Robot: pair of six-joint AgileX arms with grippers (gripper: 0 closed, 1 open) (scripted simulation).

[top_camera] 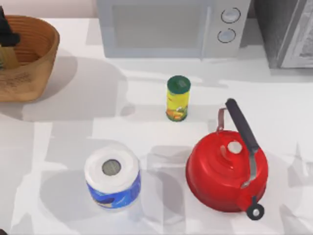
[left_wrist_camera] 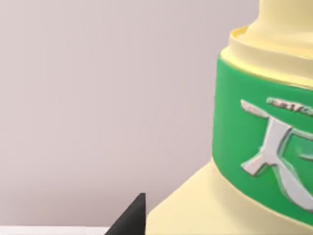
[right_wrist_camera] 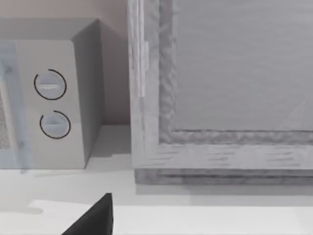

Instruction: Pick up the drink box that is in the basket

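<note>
where left hand [top_camera: 6, 36] hovers, drink box [left_wrist_camera: 254, 147] close

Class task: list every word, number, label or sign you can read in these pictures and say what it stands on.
None reads as text.
drink box: silver marks on its green band, unreadable.
cylinder: label print blurred.
paper roll: blue wrapper, no legible words.
microwave: two plain dials.

Drink box [left_wrist_camera: 254, 147] beside black fingers [left_wrist_camera: 132, 218]
</note>
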